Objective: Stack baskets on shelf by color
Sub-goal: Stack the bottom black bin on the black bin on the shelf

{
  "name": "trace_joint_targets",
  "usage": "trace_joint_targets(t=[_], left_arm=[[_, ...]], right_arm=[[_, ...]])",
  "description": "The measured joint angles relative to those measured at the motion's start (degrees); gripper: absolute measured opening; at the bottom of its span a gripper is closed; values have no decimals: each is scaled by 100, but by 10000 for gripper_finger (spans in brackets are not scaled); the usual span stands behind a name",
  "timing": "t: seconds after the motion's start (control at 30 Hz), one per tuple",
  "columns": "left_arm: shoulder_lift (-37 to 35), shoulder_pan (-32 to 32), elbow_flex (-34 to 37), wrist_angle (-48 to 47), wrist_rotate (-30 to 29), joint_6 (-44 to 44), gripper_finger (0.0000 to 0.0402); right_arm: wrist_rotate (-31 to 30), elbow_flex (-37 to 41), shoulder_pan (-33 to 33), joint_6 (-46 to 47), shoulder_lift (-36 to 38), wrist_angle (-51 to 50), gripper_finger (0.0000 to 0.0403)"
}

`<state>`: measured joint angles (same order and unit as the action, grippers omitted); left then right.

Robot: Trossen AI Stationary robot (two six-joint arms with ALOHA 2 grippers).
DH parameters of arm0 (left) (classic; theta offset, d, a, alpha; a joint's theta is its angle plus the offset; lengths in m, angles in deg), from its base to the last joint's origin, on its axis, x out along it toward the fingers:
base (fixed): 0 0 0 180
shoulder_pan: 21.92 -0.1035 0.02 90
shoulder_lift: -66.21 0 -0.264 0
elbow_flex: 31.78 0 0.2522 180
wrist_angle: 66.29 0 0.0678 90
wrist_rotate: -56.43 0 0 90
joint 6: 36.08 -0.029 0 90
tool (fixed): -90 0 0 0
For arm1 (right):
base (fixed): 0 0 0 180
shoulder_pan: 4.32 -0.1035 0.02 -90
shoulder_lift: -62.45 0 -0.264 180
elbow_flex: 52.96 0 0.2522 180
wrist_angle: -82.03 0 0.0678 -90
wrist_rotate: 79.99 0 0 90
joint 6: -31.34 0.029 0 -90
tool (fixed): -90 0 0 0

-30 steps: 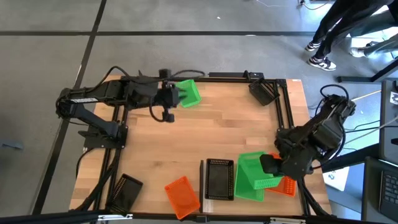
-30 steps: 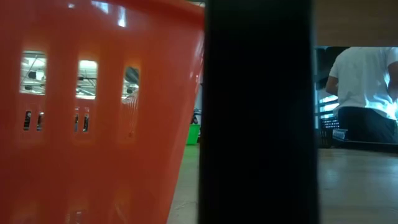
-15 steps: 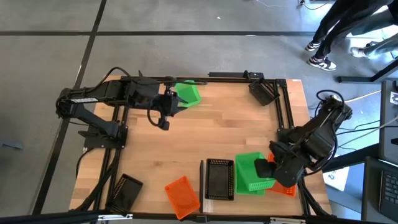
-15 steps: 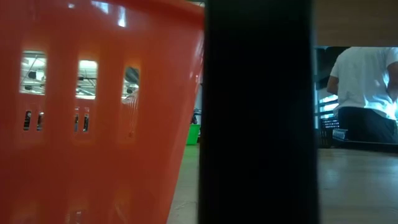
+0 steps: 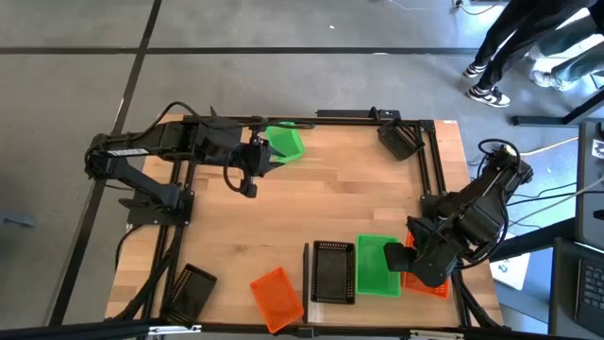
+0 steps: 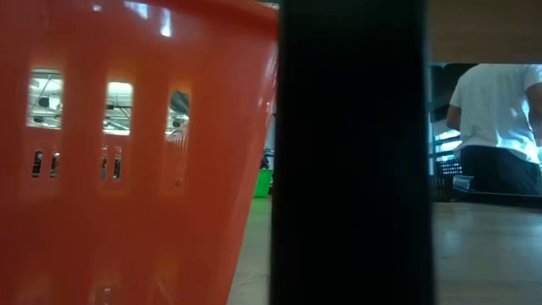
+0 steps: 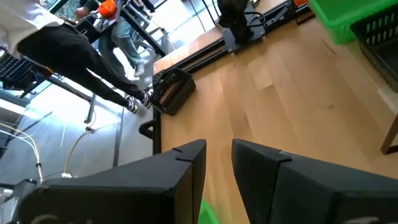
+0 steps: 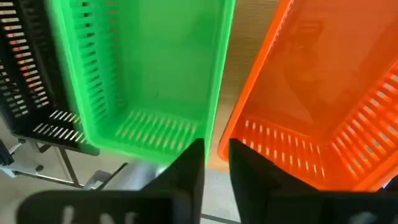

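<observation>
A green basket lies on the pale shelf at the near right, between a black basket and an orange basket. My right gripper is letting go of it; the wrist view shows the green basket and the orange basket side by side. A second green basket is at the far left. My left gripper is beside it with its fingers nearly together and a bit of green between them. My right gripper is letting go of the green basket's long wall next to the orange basket, near that wall's end, one finger inside and one outside. The fingers come from above. The basket lies flat on the shelf. My left gripper holds nothing.
An orange basket lies at the near edge and fills the low view's left. A black basket lies past the near left corner, another at the far right corner. People stand beyond the table.
My right gripper has gone down, slightly left and nearer. Its green basket, tilted and raised a second ago, now lies flat on the shelf beside the black basket. My left gripper has turned a little, and the far green basket has stayed still.
</observation>
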<state>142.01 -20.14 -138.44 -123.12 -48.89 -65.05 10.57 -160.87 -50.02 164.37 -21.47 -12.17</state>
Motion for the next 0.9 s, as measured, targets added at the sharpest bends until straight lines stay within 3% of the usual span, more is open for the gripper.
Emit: trace_joint_targets(t=[0.27,0.47,0.77,0.9], left_arm=[[-1,0,0,-116,28,30,71],[-1,0,0,-312,908,328,71],[-1,-177,0,-861,2322,1048,71],[-1,-420,0,-1092,2818,1506,71]], right_arm=[[2,-2,0,-3,32,2,86],[-82,-258,0,-11,46,-182,87],[-1883,-721,0,-676,46,-898,87],[-2904,-732,17,-1649,61,-962,87]])
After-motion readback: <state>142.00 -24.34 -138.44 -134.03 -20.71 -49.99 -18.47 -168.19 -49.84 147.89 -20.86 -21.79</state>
